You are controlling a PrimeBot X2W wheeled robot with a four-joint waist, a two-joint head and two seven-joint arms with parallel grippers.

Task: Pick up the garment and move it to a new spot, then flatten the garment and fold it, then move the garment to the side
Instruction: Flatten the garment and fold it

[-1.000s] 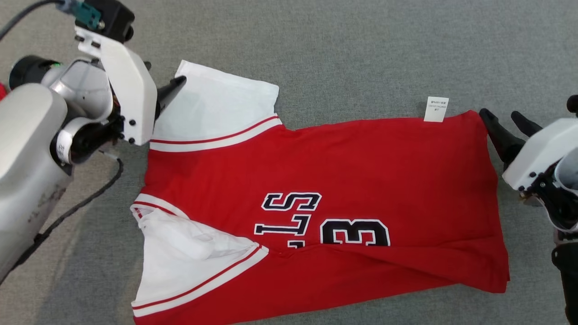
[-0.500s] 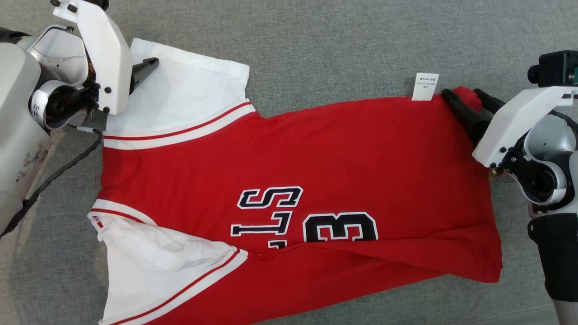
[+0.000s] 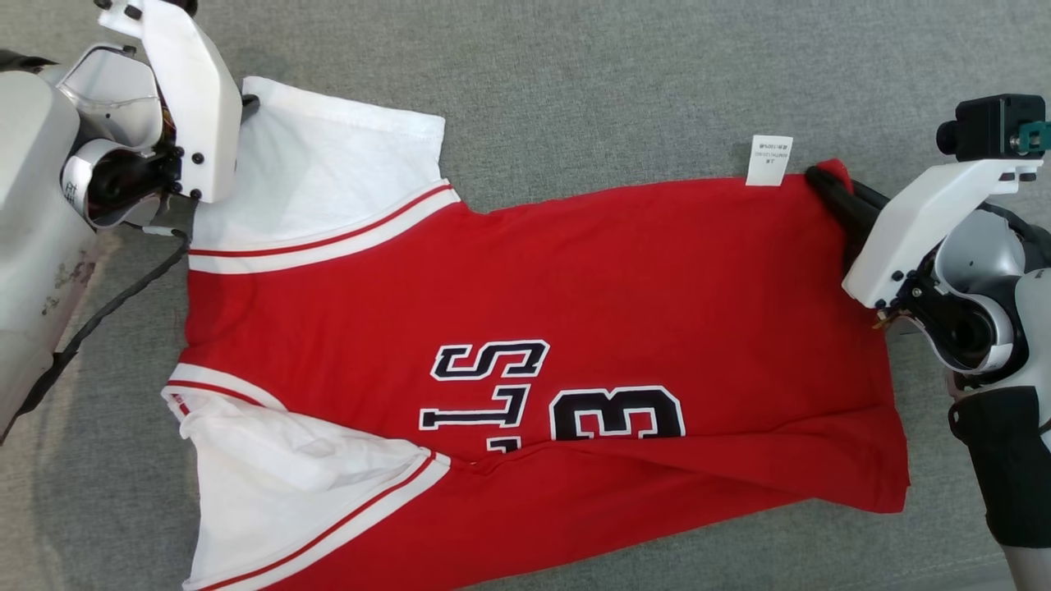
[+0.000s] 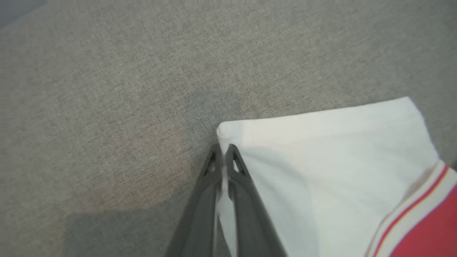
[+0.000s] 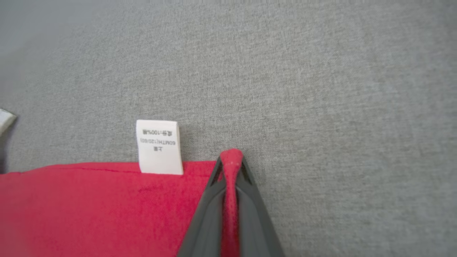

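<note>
Garment: red jersey [image 3: 525,287] lies spread on grey carpet [image 3: 624,74], long axis L–R across head view. Hem end is by the care label [image 3: 769,160], sleeves at the end far from it.
L arm: left gripper [image 4: 223,157] pinched together on corner of white sleeve [image 3: 328,172], well apart from label.
R arm: right gripper [image 5: 231,166] clamped on red hem corner, just beside label.
Key relation: both grips sit on the label-side long edge. Jersey body lies robot-ward of both, so the fold prob. goes across the short axis.
Hidden: L fingertips mostly behind wrist housing in head view. Lettering cut by a crease. Other sleeve rumpled, its edge cropped.
</note>
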